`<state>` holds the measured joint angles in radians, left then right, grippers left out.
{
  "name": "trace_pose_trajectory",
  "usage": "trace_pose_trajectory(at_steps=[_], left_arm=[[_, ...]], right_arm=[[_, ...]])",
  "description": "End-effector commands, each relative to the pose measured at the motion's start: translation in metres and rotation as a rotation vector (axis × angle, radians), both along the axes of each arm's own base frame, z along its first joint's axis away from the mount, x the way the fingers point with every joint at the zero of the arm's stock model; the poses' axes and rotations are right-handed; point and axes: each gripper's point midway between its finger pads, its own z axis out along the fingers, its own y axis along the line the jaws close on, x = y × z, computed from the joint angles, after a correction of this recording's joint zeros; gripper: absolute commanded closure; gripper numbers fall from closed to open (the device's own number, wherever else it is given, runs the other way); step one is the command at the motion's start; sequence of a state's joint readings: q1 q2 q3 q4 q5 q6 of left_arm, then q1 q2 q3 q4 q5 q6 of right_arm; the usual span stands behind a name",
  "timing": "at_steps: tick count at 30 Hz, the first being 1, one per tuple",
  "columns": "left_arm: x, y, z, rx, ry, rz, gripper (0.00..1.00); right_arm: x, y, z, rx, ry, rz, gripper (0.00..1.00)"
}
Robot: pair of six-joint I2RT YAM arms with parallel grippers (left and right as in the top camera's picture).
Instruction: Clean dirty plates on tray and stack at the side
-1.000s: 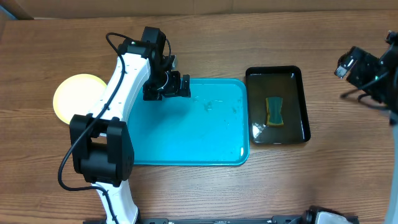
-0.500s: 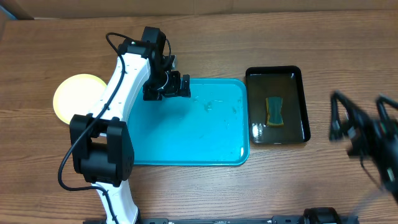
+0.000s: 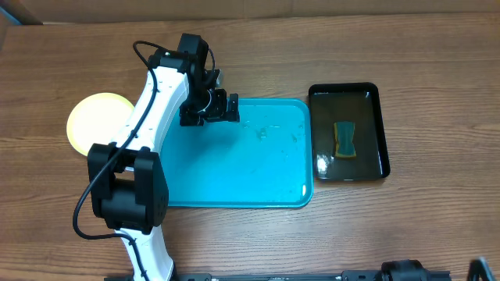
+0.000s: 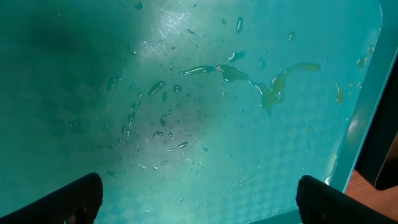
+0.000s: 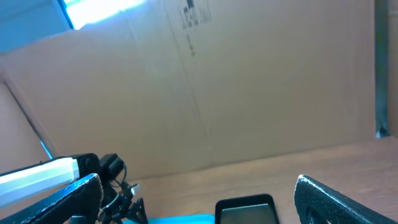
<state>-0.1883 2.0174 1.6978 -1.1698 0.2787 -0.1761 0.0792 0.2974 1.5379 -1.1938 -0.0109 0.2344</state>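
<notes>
Overhead and wrist views. Brown wood-grain table (image 3: 437,62) carrying, at centre, the large flat turquoise-blue rectangular plastic tray (image 3: 234,168), its wet surface beaded with droplets and a yellowish streak and holding no plate. The white-and-black left arm (image 3: 156,101) reaches over the tray's far left corner. Right of the tray, just beside it, is a smaller glossy black rectangular tray (image 3: 383,133) with liquid and a blue-and-yellow sponge (image 3: 344,139) in it. A round pale yellow-green plate (image 3: 92,123) lies on the table off the tray's left edge, partly behind the arm and well apart from the left gripper (image 4: 199,200), whose fingers are spread wide over bare tray. The right gripper (image 5: 199,202), facing a cardboard wall (image 5: 249,87), is likewise spread and grasps nothing.
</notes>
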Motion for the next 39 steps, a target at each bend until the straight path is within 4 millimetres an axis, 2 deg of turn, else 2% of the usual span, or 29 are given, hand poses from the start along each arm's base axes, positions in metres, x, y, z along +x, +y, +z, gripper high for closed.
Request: trace_pose_trajectory(at_steps=[1,4,7,12,17,22,29,34,39], left_arm=[[0.004,-0.001,0.001,0.004,-0.009,-0.005,0.00],[0.004,-0.001,0.001,0.004,-0.009,-0.006,0.00],[0.004,-0.001,0.001,0.004,-0.009,-0.005,0.00],[0.004,-0.001,0.001,0.004,-0.009,-0.005,0.00],[0.004,-0.001,0.001,0.004,-0.009,-0.006,0.00],[0.004,-0.001,0.001,0.004,-0.009,-0.005,0.00],[0.004,-0.001,0.001,0.004,-0.009,-0.006,0.00],[0.004,-0.001,0.001,0.004,-0.009,-0.005,0.00],[0.004,-0.001,0.001,0.004,-0.009,-0.006,0.00]], right_arm=[[-0.004,-0.005,-0.013,-0.003,-0.016,-0.022,0.00],[0.003,-0.004,-0.021,0.000,-0.049,-0.022,0.00],[0.020,-0.003,-0.019,0.008,-0.127,-0.022,0.00],[0.054,0.006,-0.023,0.012,-0.251,0.012,0.00],[0.088,0.016,-0.041,0.008,-0.349,0.051,0.00],[0.128,0.022,-0.077,0.004,-0.346,0.067,0.00],[0.175,0.026,-0.153,0.001,-0.283,0.067,0.00],[0.192,0.028,-0.197,-0.002,-0.223,0.068,0.00],[0.200,0.029,-0.225,-0.006,-0.159,0.071,0.00]])
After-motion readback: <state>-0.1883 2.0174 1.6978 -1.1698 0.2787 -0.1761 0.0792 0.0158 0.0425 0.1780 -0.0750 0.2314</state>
